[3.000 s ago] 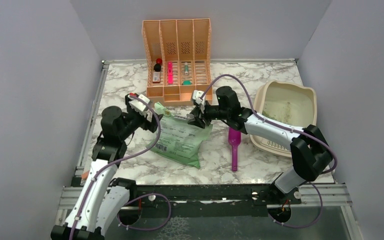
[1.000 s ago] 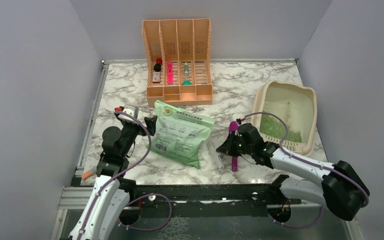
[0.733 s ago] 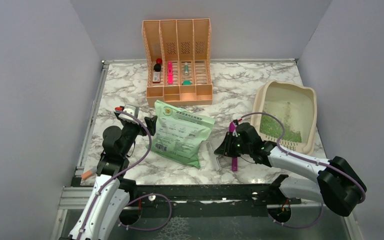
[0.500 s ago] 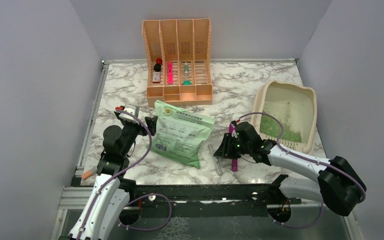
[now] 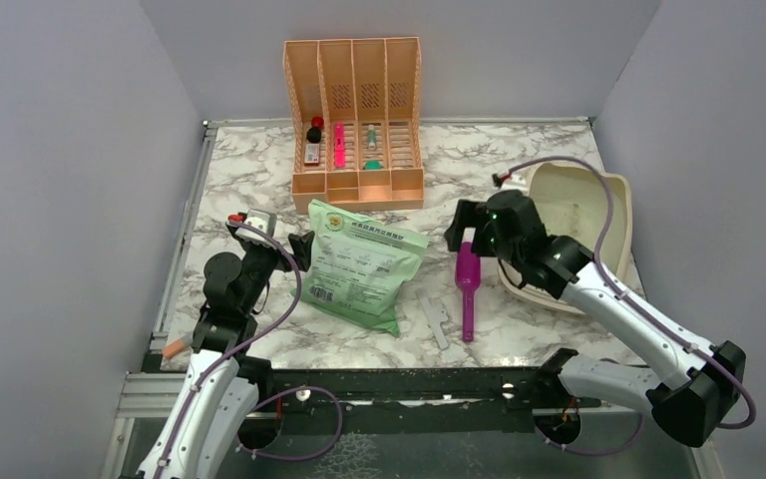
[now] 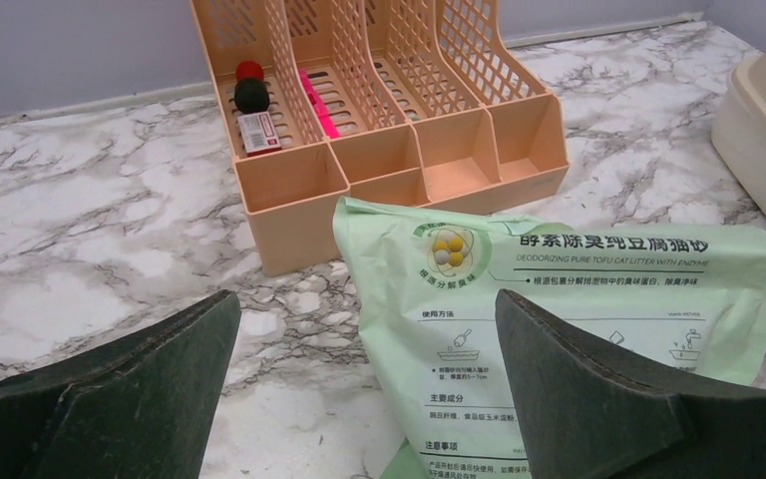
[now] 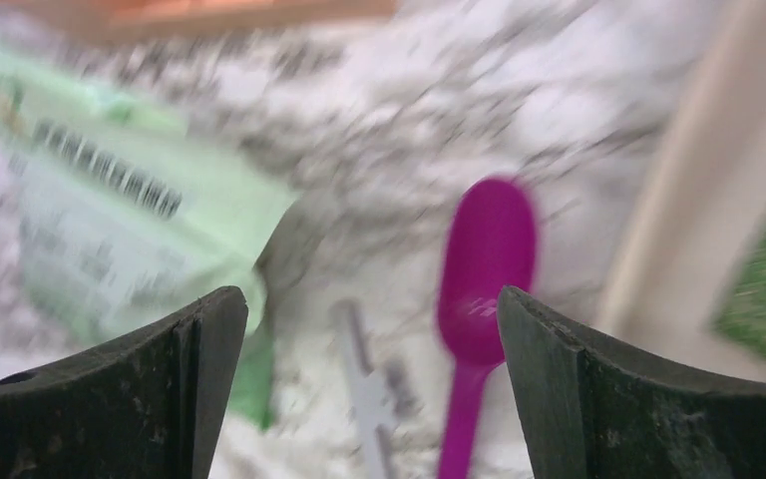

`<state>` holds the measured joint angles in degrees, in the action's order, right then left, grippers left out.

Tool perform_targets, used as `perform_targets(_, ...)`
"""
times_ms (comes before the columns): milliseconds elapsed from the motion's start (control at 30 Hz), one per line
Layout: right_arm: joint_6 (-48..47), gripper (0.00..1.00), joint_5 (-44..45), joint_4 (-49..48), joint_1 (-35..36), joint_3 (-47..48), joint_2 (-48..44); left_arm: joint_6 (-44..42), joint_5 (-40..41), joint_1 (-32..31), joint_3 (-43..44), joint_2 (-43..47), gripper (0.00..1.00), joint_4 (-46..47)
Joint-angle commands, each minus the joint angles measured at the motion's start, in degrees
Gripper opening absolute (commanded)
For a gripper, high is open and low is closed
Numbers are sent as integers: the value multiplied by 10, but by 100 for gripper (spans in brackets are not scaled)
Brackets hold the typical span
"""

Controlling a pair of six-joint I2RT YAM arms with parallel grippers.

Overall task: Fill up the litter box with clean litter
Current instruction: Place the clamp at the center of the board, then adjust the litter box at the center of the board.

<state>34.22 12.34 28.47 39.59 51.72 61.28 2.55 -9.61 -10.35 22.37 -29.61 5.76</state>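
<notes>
Litter box [image 5: 580, 205] beside magenta scoop [image 5: 467, 284]; right gripper [image 7: 364, 309] spread wide, empty

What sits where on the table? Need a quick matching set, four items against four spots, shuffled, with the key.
Things:
1. pale green printed plastic bag
2. magenta plastic scoop
3. beige rounded plastic litter box
4. peach slatted plastic file organizer

Places:
a. against the back wall
b. far right of the table
c. flat on the marble, just left of the litter box
d. mid-table, on the near side of the organizer

Pairs: 1-d, 2-c, 3-b, 4-a
</notes>
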Motion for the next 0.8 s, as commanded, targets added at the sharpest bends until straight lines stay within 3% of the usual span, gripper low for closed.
perform_targets(0,-123,100,181,69,-89,92,26,1,0,1,9,10,99,-1)
perform_targets(133,-157,100,36,48,-263,121,61,1,0,1,10,14,99,-5)
perform_targets(200,-161,100,-36,37,-309,126,86,1,-1,1,9,17,99,-5)
perform_targets(300,-152,100,-109,35,-327,140,142,-2,0,1,8,17,99,-3)
perform_targets(433,-131,100,-119,32,-329,154,209,-3,-3,1,10,16,99,-6)
perform_targets(767,-126,100,-204,-40,-329,119,265,-6,-5,1,10,14,99,-5)
